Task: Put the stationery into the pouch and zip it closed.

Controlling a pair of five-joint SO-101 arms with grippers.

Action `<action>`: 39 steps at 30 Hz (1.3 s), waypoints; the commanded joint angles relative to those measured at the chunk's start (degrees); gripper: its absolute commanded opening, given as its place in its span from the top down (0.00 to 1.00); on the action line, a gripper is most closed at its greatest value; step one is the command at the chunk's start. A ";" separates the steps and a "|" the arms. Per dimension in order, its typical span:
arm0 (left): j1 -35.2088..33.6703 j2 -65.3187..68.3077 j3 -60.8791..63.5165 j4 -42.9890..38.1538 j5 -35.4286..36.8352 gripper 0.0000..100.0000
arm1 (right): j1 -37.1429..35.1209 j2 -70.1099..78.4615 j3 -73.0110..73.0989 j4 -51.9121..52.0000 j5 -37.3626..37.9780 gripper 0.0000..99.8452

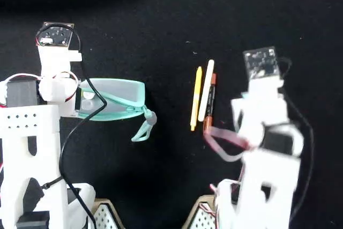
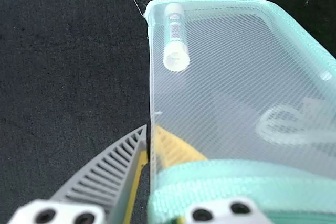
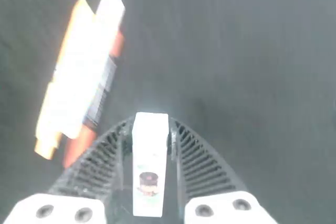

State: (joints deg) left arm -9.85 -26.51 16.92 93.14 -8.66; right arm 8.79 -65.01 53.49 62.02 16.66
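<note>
A clear mesh pouch [image 1: 115, 99] with mint-green trim lies left of centre, with a white tube [image 2: 175, 35] inside it at the far end. My left gripper [image 2: 149, 156] is shut on the pouch's near rim, one grey finger [image 2: 113, 174] outside the mesh wall. A yellow pen [image 1: 196, 97], a white pen [image 1: 206, 90] and an orange-and-black marker [image 1: 210, 105] lie side by side at mid-table. My right gripper [image 3: 150, 127] hovers beside these pens [image 3: 84, 82], shut on a small white eraser block [image 3: 149, 166].
The pouch's mint wrist strap [image 1: 143, 124] trails toward the table's front. Black cloth [image 1: 177, 25] covers the table. The two arms' white bases [image 1: 32, 148] stand at the front corners, with cables hanging off them.
</note>
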 commanded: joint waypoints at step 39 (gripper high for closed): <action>-0.13 0.79 3.03 -0.26 0.53 0.97 | -65.41 -31.87 28.79 -56.53 0.53 0.99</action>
State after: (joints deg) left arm -9.85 -26.51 16.92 93.14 -8.66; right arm -56.70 -99.82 81.80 10.86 14.11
